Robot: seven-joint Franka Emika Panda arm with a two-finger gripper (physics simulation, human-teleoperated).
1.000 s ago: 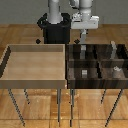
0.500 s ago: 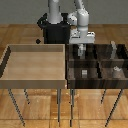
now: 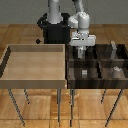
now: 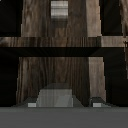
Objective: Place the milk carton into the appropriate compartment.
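Milk carton (image 3: 81,51): stands, let go, between the fingers of the gripper (image 3: 81,53), in the far cell on the exterior view's left of the dark bin, the compartment (image 3: 73,54).
Claw: wide open, not clamped on the carton's flat sides.
Handling (judged): light, stiff, smooth-walled; take the body below the gable, since the slopes would slip.
Right cells hold a tall grey piece and a pale, lumpy object.

On thin metal legs stand a light tray (image 3: 35,79) and, just beside it, a dark four-cell bin (image 3: 95,62).
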